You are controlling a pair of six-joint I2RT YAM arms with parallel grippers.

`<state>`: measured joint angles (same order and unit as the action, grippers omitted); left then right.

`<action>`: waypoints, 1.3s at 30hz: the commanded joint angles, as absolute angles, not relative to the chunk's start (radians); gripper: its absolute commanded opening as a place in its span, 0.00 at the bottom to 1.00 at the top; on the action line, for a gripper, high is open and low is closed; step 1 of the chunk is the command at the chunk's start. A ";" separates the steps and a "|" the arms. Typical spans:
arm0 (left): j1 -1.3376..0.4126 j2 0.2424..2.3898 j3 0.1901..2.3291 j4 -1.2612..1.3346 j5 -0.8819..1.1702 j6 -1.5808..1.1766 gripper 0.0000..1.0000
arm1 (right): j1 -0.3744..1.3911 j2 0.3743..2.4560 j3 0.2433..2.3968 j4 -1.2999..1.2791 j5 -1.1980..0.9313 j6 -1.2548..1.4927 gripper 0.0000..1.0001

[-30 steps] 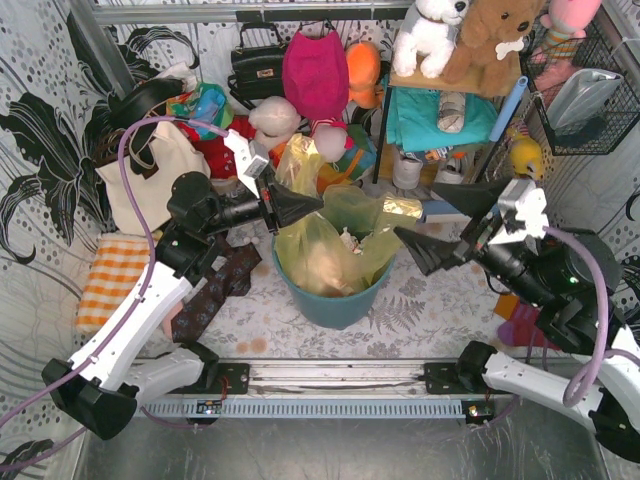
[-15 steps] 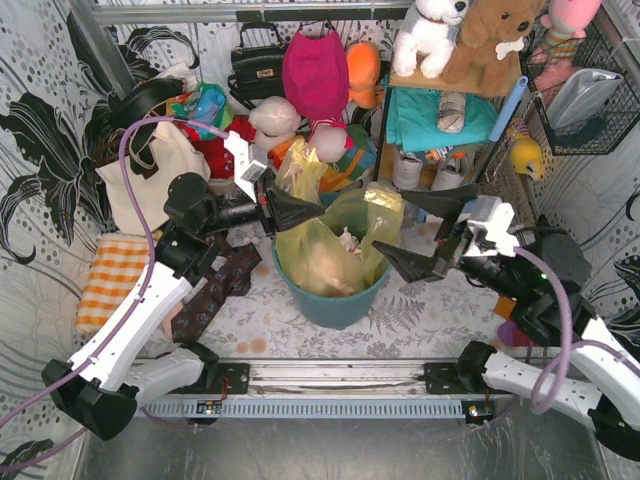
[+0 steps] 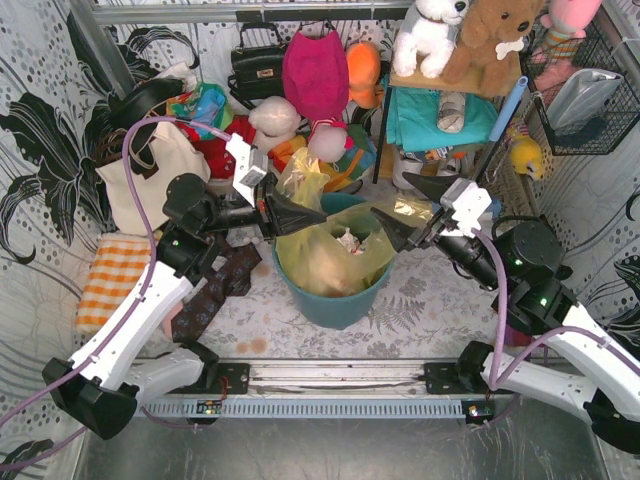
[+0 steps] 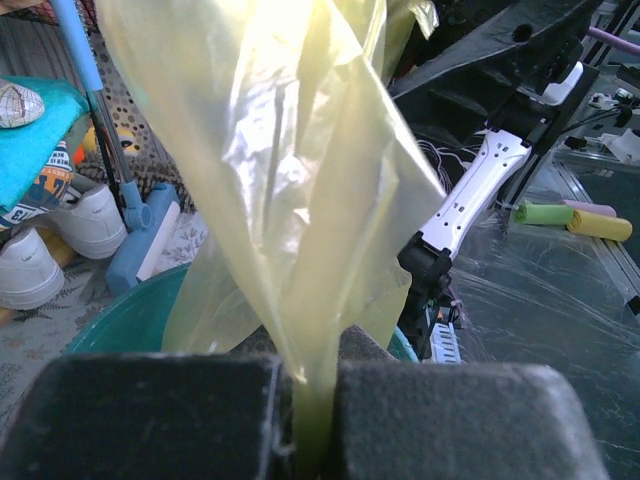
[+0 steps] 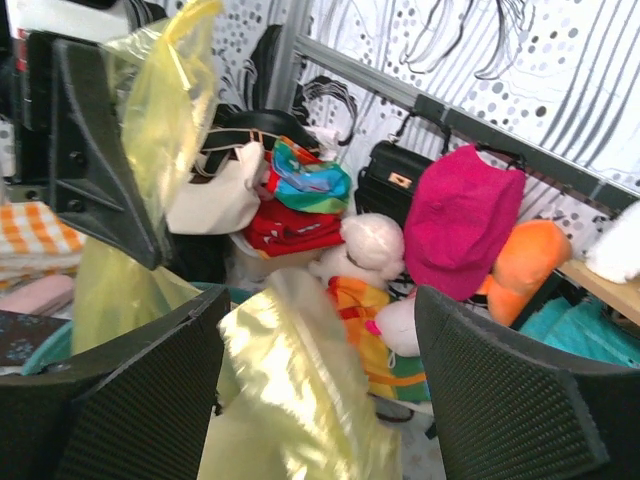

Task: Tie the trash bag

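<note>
The trash bag [image 3: 325, 255] sits in the teal bin [image 3: 335, 305], mid-scene between both arms. The left tool [image 3: 296, 214] is clamped together on the bag's left flap, which rises taut. The right tool [image 5: 315, 400] has its jaws apart, one on either side of the right flap.
</note>
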<state>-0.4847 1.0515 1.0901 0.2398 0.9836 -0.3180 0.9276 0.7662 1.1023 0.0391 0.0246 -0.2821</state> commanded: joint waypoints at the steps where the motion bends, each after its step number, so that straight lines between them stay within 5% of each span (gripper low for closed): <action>1: -0.489 1.057 1.097 0.288 1.005 -0.327 0.00 | 0.932 0.756 1.115 0.085 0.117 -0.335 0.73; 9: -0.489 1.068 1.122 0.283 0.976 -0.337 0.00 | 0.933 0.749 1.121 0.060 0.005 -0.307 0.33; 13: -0.489 1.115 1.183 0.159 0.989 -0.297 0.00 | 0.933 0.785 1.164 0.036 -0.184 -0.269 0.00; 22: -0.491 1.291 1.498 -0.452 1.106 0.046 0.00 | 0.932 1.067 1.416 0.002 -0.667 -0.182 0.00; 39: -0.575 1.355 1.603 -1.073 0.853 0.464 0.00 | 0.931 1.241 1.531 -0.105 -0.696 -0.229 0.00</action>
